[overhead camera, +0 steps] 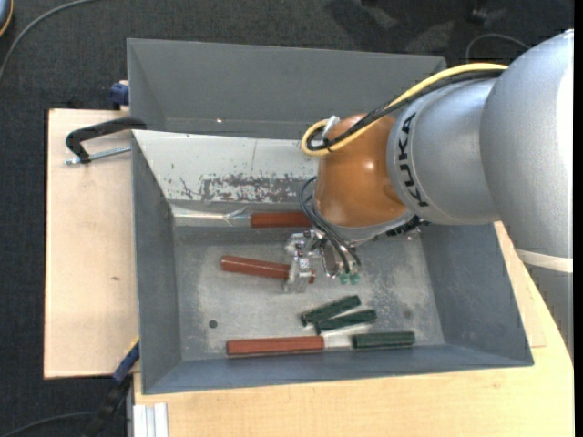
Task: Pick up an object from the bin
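My gripper (319, 269) hangs low over the middle of the bin, open, with the end of a red-brown stick seen between its fingers. Its left fingertip (294, 279) stands at the right end of the red-brown stick (254, 267) that lies flat and points left. Just in front of the gripper, two dark green sticks (335, 314) lie side by side at a slant. Behind it, a second red-brown stick (278, 218) rests along the foot of the back wall, its right end hidden by the orange wrist cover.
A long red-brown stick (274, 345) lies along the front wall, with one more dark green stick (383, 340) to its right. The arm and its orange cover fill the bin's right rear. The bin's left floor holds only a small dark speck (213, 325).
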You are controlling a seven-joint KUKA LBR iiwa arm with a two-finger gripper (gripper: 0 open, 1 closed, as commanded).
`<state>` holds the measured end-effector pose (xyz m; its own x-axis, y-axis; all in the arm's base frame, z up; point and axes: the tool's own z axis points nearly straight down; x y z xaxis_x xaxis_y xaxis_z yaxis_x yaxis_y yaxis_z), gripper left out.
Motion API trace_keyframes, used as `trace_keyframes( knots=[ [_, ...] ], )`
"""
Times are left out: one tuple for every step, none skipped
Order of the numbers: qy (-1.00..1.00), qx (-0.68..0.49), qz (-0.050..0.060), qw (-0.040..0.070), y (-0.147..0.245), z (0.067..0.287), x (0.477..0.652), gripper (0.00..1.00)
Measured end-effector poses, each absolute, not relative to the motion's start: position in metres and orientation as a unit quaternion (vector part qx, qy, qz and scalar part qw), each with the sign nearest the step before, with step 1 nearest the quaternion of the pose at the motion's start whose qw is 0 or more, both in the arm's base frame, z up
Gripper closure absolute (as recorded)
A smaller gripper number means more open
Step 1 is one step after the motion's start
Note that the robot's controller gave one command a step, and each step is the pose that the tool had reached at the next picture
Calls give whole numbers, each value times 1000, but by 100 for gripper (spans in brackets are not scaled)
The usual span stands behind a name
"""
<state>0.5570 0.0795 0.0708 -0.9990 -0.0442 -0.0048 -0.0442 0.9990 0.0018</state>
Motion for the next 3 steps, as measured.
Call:
trace_keyframes(
  knots=[
    [984, -176, 0, 7, 73, 204, 550, 100],
    [984, -176, 1, 3, 73, 200, 549, 0],
    [983, -185, 1, 1, 35, 69, 523, 0]
  ],
)
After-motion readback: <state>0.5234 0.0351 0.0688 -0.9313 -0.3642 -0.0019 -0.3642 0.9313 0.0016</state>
